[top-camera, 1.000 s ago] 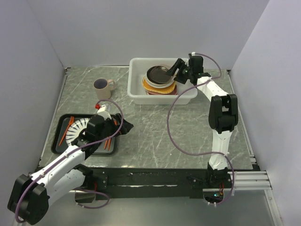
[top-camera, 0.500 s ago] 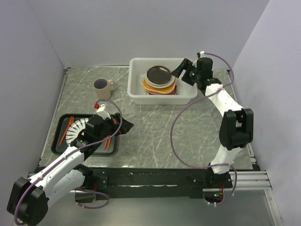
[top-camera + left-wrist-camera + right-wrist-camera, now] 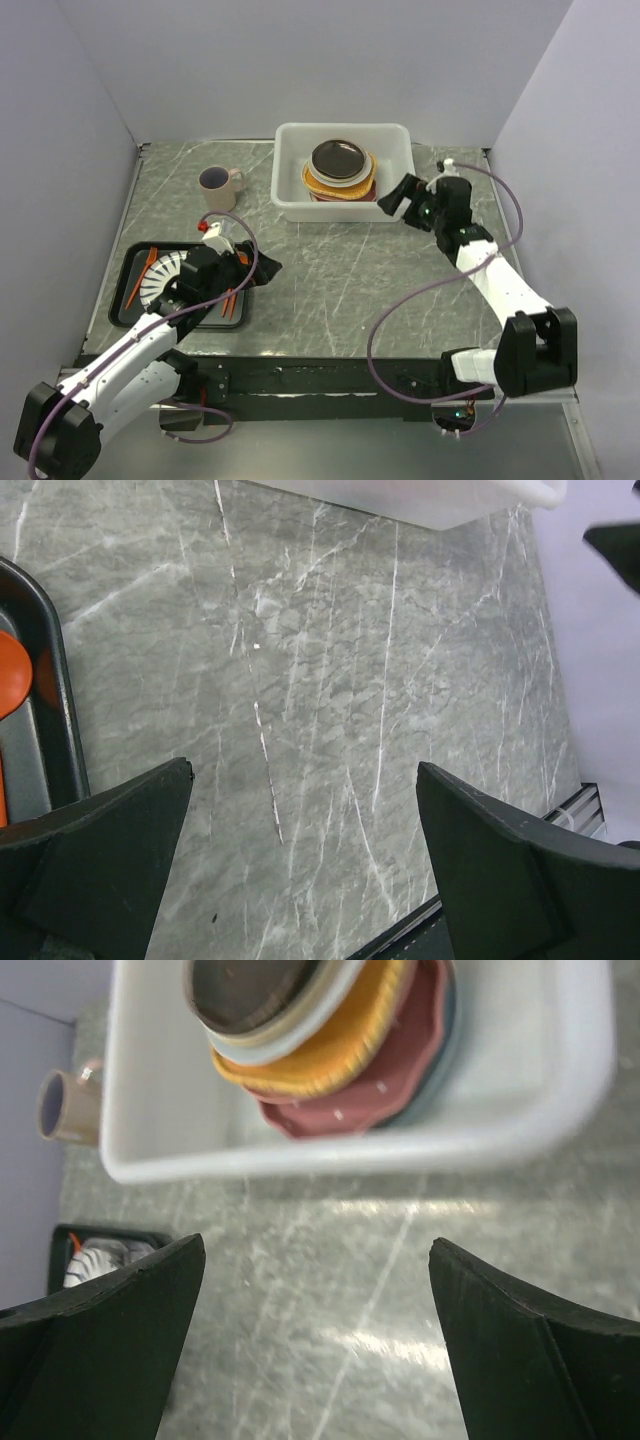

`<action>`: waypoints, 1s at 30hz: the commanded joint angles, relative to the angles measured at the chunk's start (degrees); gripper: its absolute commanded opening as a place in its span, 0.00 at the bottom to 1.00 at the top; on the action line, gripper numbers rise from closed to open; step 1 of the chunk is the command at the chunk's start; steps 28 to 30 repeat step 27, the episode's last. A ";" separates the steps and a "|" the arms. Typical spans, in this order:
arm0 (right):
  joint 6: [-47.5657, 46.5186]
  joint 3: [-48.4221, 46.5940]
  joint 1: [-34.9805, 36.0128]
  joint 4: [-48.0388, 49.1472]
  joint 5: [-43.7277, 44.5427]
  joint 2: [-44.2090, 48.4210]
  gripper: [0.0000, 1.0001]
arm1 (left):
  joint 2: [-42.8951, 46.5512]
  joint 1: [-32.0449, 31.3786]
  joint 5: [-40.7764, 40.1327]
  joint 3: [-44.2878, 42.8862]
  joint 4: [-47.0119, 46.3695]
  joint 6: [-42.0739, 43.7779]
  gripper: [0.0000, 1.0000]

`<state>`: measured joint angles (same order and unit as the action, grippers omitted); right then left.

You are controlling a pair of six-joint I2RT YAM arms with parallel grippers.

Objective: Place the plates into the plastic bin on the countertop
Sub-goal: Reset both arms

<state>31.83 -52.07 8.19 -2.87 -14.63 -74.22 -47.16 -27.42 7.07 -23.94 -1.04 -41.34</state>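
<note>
Only the overhead view takes in the whole tabletop [image 3: 330, 285], grey-green marble pattern with thin white veins, closed in by plain pale walls on three sides. My left wrist view gives mostly bare stone and one rim of the black tray [image 3: 55, 680]. My right wrist view looks down into the plastic bin [image 3: 350, 1150], white and slightly translucent, which stands at the far middle of the tabletop. The plates [image 3: 330, 1050] are stacked inside it: dark brown on top, a cream-rimmed one under it, then orange squarish, then scalloped pink. A striped plate [image 3: 165, 272] lies on the tray at the left. A tan mug [image 3: 218, 184] stands left of the bin. My right hand [image 3: 315, 1248] hovers near the bin's right front corner, fingers spread and empty. My left hand [image 3: 305, 772], beside the tray's right edge, is likewise released.
</note>
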 commanded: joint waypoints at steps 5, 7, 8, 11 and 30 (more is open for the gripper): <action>-2.74 10.76 -0.45 0.16 9.00 13.82 1.00 | -1.62 0.35 0.22 -2.25 -3.35 0.65 0.99; -3.00 12.60 -0.45 0.50 9.97 16.72 1.00 | -2.32 0.35 0.49 -2.33 -3.97 0.65 0.99; -3.01 12.96 -0.45 0.15 10.32 17.52 1.00 | -2.50 0.35 0.57 -2.42 -4.23 0.74 0.99; -4.06 12.70 -0.45 -1.77 10.94 19.54 1.00 | -3.12 0.35 0.75 -2.77 -4.59 0.91 0.99; -5.21 15.77 -0.36 -0.12 19.08 25.95 1.00 | -4.44 0.35 1.72 -2.78 -7.66 2.41 0.99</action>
